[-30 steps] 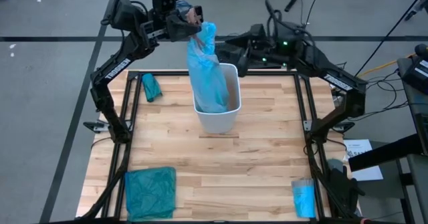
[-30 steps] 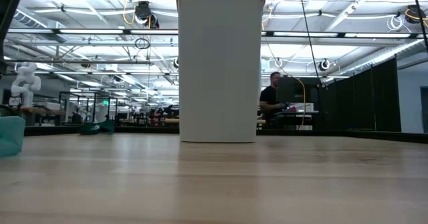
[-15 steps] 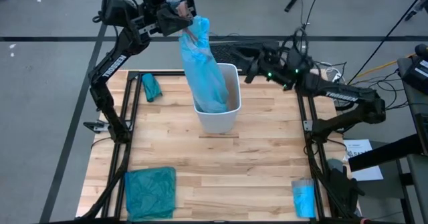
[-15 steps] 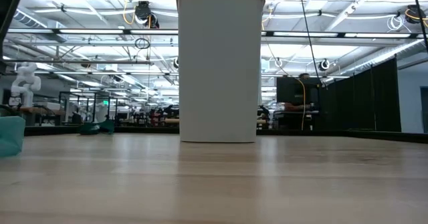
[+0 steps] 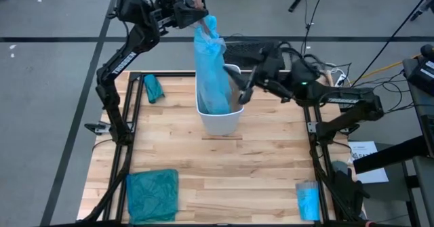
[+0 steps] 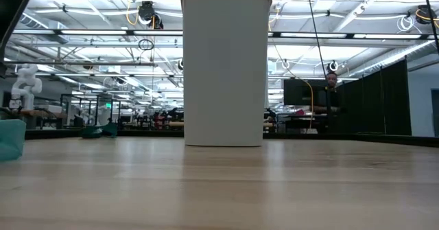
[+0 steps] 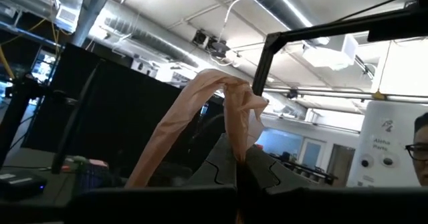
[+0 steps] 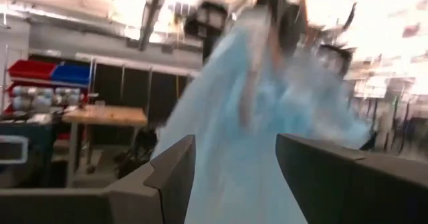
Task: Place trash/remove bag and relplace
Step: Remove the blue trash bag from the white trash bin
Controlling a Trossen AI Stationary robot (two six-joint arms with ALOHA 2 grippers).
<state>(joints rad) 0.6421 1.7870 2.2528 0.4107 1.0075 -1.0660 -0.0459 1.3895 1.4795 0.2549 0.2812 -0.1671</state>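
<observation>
The light-blue bag (image 5: 211, 68) hangs from my left gripper (image 5: 197, 5), which is shut on its top above the table's far edge. The bag's lower part sits inside the white bin (image 5: 220, 120), which stands on its base on the wooden table and also shows in the low view (image 6: 226, 65). My right gripper (image 5: 243, 93) is open at the bin's right rim, pointing at the bag, which fills its wrist view (image 8: 234, 117). The trash is hidden. My left gripper pinches the bag's gathered top (image 5: 205, 25) between its two shut fingers, coming from the far left and slanting a little upward. A crumpled tail of film (image 7: 231, 103) sticks out past the fingers. The bag hangs stretched long below, its lower end in the bin. My right gripper stands close to the bag's side; whether it touches the bag, I cannot tell.
A folded teal-green bag (image 5: 152, 194) lies at the near left and a small teal bundle (image 5: 153, 88) at the far left. A bright-blue roll (image 5: 307, 201) lies at the near right. Black frame rails (image 5: 129, 118) run along the table's sides. A person (image 6: 331, 86) stands in the room behind.
My right gripper has come from beyond the far edge toward the bin, turning until it points at the bag beside the bin's right rim. My left gripper has swung the bag's top a little left and back right, and the bag's lower part has stayed in the bin.
</observation>
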